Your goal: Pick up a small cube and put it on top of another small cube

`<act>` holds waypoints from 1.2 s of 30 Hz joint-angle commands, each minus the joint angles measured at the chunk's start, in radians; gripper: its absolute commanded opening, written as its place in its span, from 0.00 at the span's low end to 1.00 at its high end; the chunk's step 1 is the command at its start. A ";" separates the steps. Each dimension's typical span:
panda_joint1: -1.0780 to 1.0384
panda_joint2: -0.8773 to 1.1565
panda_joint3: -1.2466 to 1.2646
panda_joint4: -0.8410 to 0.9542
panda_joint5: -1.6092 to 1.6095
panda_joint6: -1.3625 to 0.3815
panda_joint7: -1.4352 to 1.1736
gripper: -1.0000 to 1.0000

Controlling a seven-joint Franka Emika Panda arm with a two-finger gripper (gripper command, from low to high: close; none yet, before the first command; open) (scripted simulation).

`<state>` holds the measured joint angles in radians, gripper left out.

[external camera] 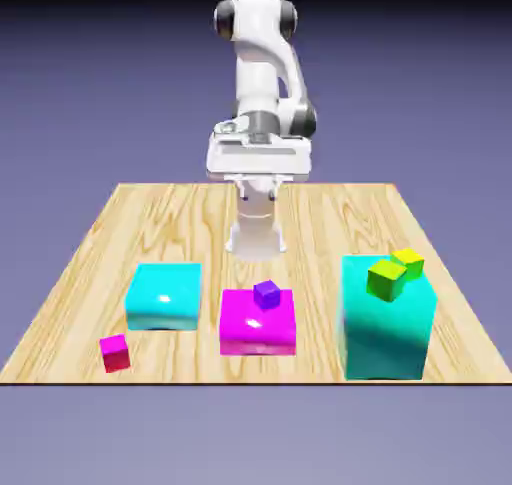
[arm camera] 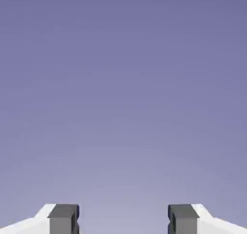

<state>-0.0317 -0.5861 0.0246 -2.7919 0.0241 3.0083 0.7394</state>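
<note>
- table [external camera: 300, 213]: looks like pale wood, with streaky brown grain, smooth on top
- cyan block [external camera: 165, 295]: glossy and smooth, plastic-looking, with a white glint
- magenta block [external camera: 258, 325]: just as glossy, smooth plastic by its look, a bright glint on it
- teal block [external camera: 385, 338]: smooth, with a soft sheen
- arm [external camera: 257, 63]: smooth white shell, like hard plastic, with dark grey joints
- fingertips [arm camera: 185, 223]: plain grey, matt-looking
</note>
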 commanded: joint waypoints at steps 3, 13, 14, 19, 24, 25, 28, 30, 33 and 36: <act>-0.109 -0.040 0.061 0.045 0.060 -0.072 -0.004 0.50; -0.471 -0.173 0.265 0.195 0.260 -0.310 -0.017 0.50; -0.507 -0.186 0.285 0.210 0.280 -0.334 -0.019 0.50; -0.689 -0.253 0.387 0.285 0.380 -0.453 -0.025 0.50; -0.870 -0.320 0.489 0.360 0.480 -0.572 -0.032 0.50; -0.906 -0.333 0.509 0.375 0.500 -0.596 -0.033 0.50; -1.015 -0.373 0.570 0.420 0.560 -0.667 -0.037 0.50; -1.087 -0.399 0.611 0.450 0.600 -0.715 -0.040 0.50; -1.196 -0.439 0.672 0.495 0.660 -0.786 -0.044 0.50; -1.305 -0.479 0.733 0.540 0.720 -0.858 -0.048 0.50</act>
<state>-1.3364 -1.0654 0.7578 -2.2518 0.7436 2.1504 0.6918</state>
